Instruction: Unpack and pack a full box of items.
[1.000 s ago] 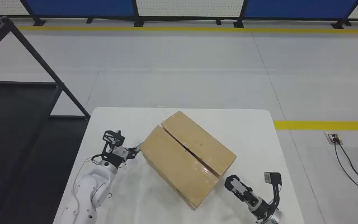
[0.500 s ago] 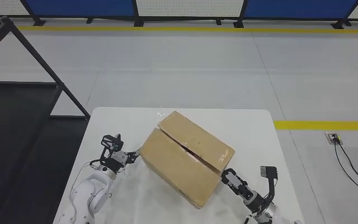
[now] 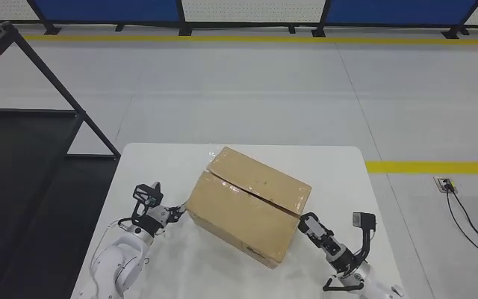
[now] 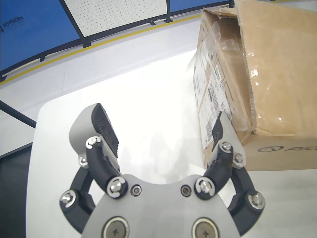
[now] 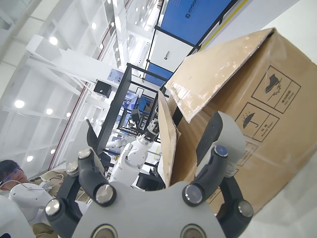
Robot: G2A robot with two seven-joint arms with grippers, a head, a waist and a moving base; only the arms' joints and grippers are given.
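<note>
Cardboard box [image 3: 250, 203] sits askew in the middle of a white surface [image 3: 149, 161]. Its top flaps are folded down but slightly parted at the seam. Crinkled clear tape and a printed label cover one end. Left hand [image 4: 161, 125] sits low at that labelled end, released, fingers spread wide, one fingertip touching the box near its bottom corner. Right hand [image 5: 153, 134] is at the opposite end, also released, with a loose flap edge showing between its spread fingers.
</note>
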